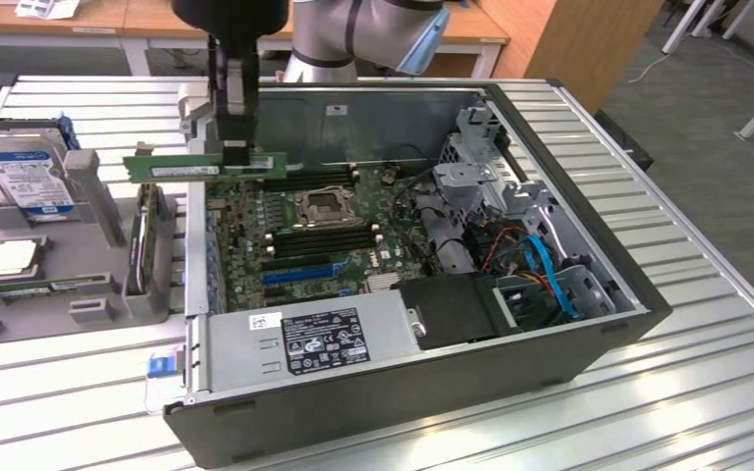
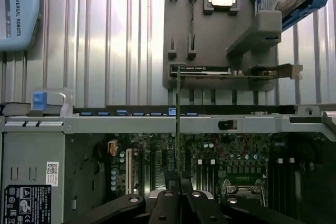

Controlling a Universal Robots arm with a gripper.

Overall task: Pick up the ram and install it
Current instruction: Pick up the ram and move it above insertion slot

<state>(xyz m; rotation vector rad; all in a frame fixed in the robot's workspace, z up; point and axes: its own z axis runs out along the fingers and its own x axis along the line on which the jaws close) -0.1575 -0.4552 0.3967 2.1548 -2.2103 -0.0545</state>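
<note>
In the upper left of the exterior view, the gripper [image 1: 236,149] was clamped shut on the ram [image 1: 188,168], holding it level in the air over the left edge of the open computer case [image 1: 391,402]. Pick-up done, I'd say. The memory slots [image 1: 318,238] looked empty, so seating was left. Ribbed metal counter [image 1: 691,392] underneath, wooden desks [image 1: 76,15] and grey floor [image 1: 718,88] behind.

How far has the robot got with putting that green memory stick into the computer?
Done: the ram is off the grey parts holder and held in the air. In hand: the gripper is shut on it, above the side wall of the open computer case. Left: it is not yet seated in the memory slots.
</note>
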